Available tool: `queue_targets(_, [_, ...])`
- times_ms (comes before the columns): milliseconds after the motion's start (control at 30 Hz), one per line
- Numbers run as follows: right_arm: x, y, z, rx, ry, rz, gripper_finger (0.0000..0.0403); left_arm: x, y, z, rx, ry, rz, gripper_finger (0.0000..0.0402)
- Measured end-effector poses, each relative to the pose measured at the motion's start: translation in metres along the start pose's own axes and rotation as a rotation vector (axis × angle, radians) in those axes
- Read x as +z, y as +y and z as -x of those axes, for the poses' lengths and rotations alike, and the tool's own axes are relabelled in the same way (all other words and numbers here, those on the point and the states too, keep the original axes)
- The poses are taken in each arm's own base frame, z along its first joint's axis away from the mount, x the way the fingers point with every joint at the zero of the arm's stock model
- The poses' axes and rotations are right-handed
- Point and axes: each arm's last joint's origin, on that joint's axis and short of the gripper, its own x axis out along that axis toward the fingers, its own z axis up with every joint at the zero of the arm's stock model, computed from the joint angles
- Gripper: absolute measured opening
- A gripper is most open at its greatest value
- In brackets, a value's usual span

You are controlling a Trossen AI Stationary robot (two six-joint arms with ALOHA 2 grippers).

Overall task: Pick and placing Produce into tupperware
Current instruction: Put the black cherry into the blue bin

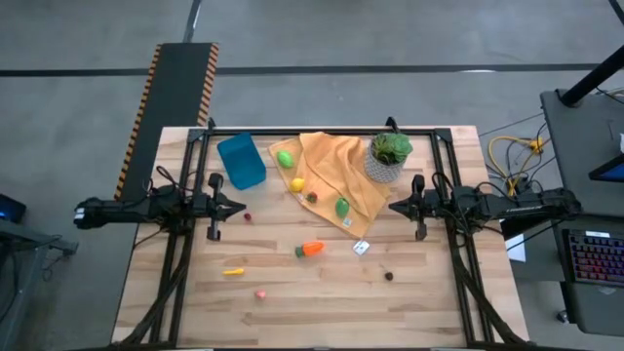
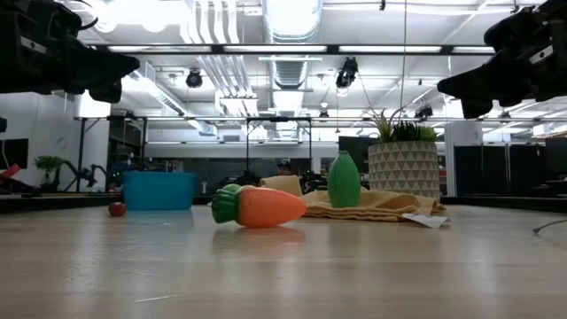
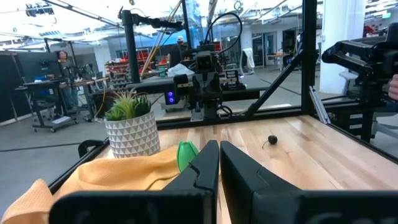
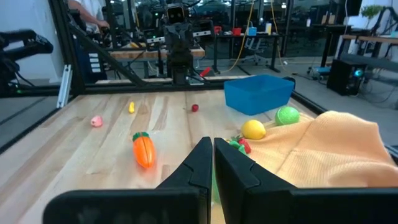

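The blue tupperware [image 1: 242,161] stands at the far left of the table, nothing showing inside it. Produce lies scattered: a green ball [image 1: 285,157], a yellow lemon [image 1: 297,184] and a green piece [image 1: 342,207] on the orange-yellow cloth [image 1: 327,156]. An orange carrot [image 1: 310,250], a yellow piece [image 1: 232,272], a pink piece [image 1: 260,293], a brown piece [image 1: 389,276] and a small red one [image 1: 248,216] lie on the bare wood. My left gripper [image 1: 242,207] hovers shut at the left side, pointing level. My right gripper [image 1: 393,206] hovers shut at the right, facing it.
A leafy plant in a pale patterned pot [image 1: 388,156] stands on the cloth's far right corner. A small white tag [image 1: 361,248] lies near the carrot. A black frame [image 1: 322,130] runs along the table's far edge and sides. Bare wood lies along the near edge.
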Motion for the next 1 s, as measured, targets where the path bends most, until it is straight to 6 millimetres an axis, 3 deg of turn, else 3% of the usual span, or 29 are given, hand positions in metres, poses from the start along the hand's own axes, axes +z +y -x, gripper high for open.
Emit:
queue_targets(333, [0.0,0.0,0.0,0.0,-0.002,-0.04,0.0009,-0.001,0.001,0.0,0.019,0.008,0.003,0.0])
queue_targets(467, [0.004,-0.001,0.0,-0.019,-0.037,-0.077,0.0026,-0.002,0.002,-0.001,0.079,0.032,0.002,0.0005])
queue_targets(800, [0.012,0.001,-0.004,0.025,-0.098,-0.136,0.0176,0.005,0.003,-0.005,0.099,-0.011,0.033,0.0135])
queue_targets(1000, [0.052,0.007,-0.006,0.187,-0.17,-0.132,0.022,0.021,0.005,-0.006,0.103,-0.072,0.037,0.0185])
